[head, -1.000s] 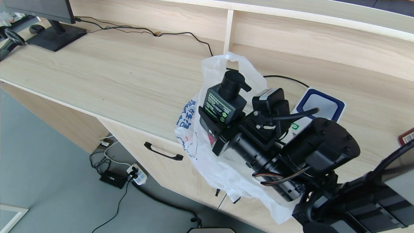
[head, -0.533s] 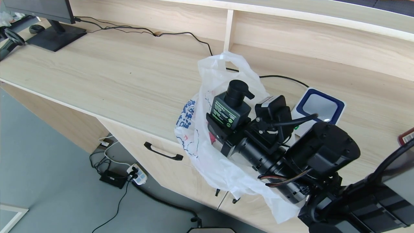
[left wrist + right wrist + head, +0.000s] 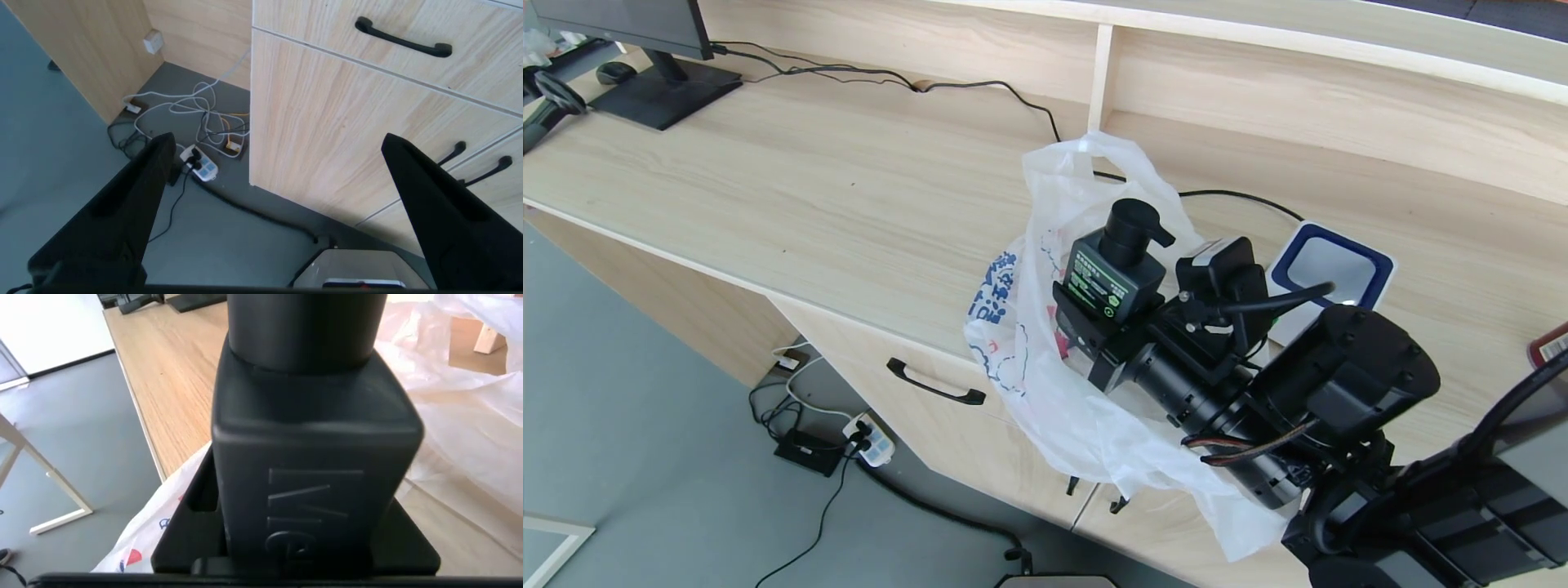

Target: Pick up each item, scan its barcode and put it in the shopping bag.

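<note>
My right gripper (image 3: pixel 1086 339) is shut on a black square pump bottle (image 3: pixel 1112 273) with a green-printed label, held by its lower part. The bottle sits at the mouth of the white plastic shopping bag (image 3: pixel 1045 367), which stands at the counter's front edge with its plastic rising around the bottle. Up close in the right wrist view, the bottle (image 3: pixel 315 465) has the bag (image 3: pixel 458 384) behind it. The white scanner (image 3: pixel 1327 265) with a blue frame lies just right of the bag. My left gripper (image 3: pixel 278 216) hangs open and holds nothing, in front of the counter's drawers, a little above the counter top's height.
A red item (image 3: pixel 1550 343) shows at the counter's right edge. A monitor stand (image 3: pixel 662 90) and black cables (image 3: pixel 980 86) lie at the back left. Below the counter are drawer handles (image 3: pixel 935 384) and a power strip (image 3: pixel 200 163) with cords on the floor.
My right gripper has carried the bottle slightly down and to the right, deeper into the bag's mouth. The bag's upper handle has shifted with it.
</note>
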Controlling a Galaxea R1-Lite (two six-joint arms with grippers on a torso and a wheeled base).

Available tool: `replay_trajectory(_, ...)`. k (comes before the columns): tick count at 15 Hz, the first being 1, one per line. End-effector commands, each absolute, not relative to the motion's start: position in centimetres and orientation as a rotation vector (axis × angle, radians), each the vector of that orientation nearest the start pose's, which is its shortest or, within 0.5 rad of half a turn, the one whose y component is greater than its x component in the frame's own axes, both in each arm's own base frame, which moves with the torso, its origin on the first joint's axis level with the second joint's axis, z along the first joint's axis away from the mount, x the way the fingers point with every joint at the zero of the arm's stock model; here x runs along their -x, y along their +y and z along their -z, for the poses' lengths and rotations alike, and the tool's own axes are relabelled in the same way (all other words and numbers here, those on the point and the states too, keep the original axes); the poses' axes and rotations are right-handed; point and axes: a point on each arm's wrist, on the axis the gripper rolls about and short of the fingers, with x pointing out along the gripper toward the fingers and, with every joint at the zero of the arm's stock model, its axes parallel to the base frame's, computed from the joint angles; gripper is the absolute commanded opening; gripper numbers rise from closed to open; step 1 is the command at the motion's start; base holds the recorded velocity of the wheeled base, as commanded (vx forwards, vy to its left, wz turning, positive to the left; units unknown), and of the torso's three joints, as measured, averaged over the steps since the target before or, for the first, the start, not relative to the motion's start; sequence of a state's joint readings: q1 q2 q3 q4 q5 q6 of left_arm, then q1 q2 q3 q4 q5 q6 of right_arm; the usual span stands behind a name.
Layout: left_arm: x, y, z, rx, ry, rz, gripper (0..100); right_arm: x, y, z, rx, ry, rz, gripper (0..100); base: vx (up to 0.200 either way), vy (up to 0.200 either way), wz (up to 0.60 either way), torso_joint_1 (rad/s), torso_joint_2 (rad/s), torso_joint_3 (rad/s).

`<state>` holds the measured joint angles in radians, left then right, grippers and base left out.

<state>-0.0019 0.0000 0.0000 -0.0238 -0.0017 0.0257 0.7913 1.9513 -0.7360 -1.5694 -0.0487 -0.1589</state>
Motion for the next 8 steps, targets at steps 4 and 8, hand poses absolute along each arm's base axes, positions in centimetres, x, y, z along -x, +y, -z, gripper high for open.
replay_trajectory(4, 2.27, 0.0, -7.8, -0.026, -0.023, 0.003, 100, -23.67, 23.95, -17.61, 0.003, -0.383, -0.709, 0, 0.0, 0.0, 0.0, 0.0, 0.0, 0.0)
replay_trajectory(8, 2.27, 0.0, -7.8, -0.026, -0.023, 0.003, 100, -23.34, 23.62, -18.15, -0.006, -0.395, -0.709, 0, 0.0, 0.0, 0.0, 0.0, 0.0, 0.0)
